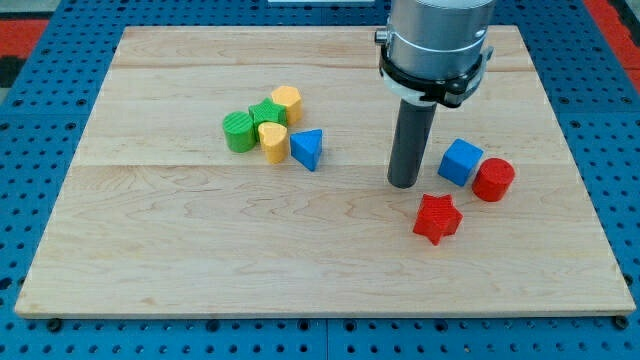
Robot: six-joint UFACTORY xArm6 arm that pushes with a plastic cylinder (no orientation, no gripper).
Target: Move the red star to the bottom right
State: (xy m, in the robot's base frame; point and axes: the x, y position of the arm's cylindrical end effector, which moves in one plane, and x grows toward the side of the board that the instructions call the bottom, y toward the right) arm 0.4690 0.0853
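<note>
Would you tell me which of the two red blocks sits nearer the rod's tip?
The red star, just below and right of my tip. The red cylinder lies farther right, beyond the blue cube.

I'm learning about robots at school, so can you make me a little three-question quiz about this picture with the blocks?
1. True or false: my tip is touching the red star.
2. Which block sits right next to the red round block? A) green round block B) blue cube C) yellow block
3. Fill in: the blue triangle block lies at the view's ____ end of the cluster of green and yellow blocks.

Key
1. False: the tip stands apart from the star, up and toward the view's left of it.
2. B, the blue cube.
3. Right.
</note>
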